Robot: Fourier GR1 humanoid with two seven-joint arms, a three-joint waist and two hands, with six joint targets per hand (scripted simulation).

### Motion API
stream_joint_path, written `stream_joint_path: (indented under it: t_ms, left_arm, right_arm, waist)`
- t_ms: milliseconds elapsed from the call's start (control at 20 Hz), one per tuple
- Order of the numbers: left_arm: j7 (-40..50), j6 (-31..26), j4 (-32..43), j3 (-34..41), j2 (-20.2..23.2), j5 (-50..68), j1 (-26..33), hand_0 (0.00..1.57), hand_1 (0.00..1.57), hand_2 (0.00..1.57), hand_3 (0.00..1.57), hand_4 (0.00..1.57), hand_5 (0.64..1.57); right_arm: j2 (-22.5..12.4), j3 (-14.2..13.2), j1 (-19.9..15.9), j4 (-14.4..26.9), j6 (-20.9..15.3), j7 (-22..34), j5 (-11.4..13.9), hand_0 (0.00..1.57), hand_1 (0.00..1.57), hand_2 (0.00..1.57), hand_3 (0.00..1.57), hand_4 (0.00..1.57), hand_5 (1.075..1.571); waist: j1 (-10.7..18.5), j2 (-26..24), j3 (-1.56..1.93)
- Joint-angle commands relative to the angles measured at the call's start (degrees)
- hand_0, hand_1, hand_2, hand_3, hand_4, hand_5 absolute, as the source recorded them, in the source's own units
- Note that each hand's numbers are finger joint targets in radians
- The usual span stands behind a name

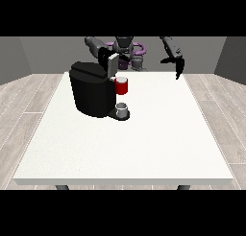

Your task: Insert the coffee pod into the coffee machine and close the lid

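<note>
I take the coffee machine (92,91) as my landmark: it stands on the white table (125,144), on the side at the view's left and towards me. Its lid (112,64) is tilted up above its top, so the closing is not yet done. A red cylinder (122,86) sits at the machine's front, at its head and just under the raised lid; I judge this to be the pod holder, with the coffee pod in it, though I cannot tell whether it is fully seated. Below it, on the machine's base, stands a small grey cup (122,108).

My hand at the view's left is behind the machine and the lid, and I cannot make it out, so I cannot tell how it is held. My hand at the view's right (179,66) hangs well apart from the machine, above the table's far edge, fingers pointing down and relaxed, holding nothing.

So the pod seems to have reached the machine; what I judge is left is to seat it if need be and bring the lid down.
</note>
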Motion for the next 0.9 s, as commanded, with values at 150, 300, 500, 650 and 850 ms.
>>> stream_joint_path:
  t_ms: [150,300,500,650,850]
  left_arm:
    - [0.6,-2.8,0.7,-0.8,0.8,0.6,-2.1,0.00,0.00,0.00,0.00,0.40,1.571]
    - [-0.1,-1.3,3.3,0.6,1.2,0.7,-3.9,0.00,0.00,0.00,0.00,0.29,1.571]
    - [-3.4,-1.0,4.7,-1.0,0.0,-0.8,-3.1,0.00,0.00,0.00,0.00,0.40,1.571]
    - [-0.3,-1.8,2.5,-2.6,-0.7,-0.7,-2.7,0.00,0.00,0.00,0.00,0.30,1.571]
    - [-3.8,0.4,4.1,-3.0,-1.6,-2.5,0.0,0.00,0.00,0.00,0.00,0.17,1.571]
  right_arm:
    - [-0.3,5.2,-6.2,1.7,-1.2,1.3,6.3,0.00,0.00,0.00,0.00,0.37,1.571]
    - [1.5,9.2,-7.5,1.6,-1.1,1.1,9.4,0.00,0.00,0.00,0.00,0.46,1.571]
    - [3.3,7.0,-12.5,2.8,-0.6,2.7,7.4,0.00,0.00,0.00,0.00,0.38,1.571]
    - [3.6,9.9,-10.3,4.9,-2.6,0.0,6.0,0.00,0.00,0.00,0.00,0.38,1.571]
    - [3.6,15.4,-3.5,3.5,0.4,-4.3,2.7,0.00,0.00,0.00,0.00,0.47,1.571]
  waist:
    - [5.3,1.7,-0.56]
    - [3.1,1.9,-0.57]
    - [2.1,1.4,-0.55]
    - [4.7,0.1,-0.52]
    - [2.7,-1.6,-0.52]
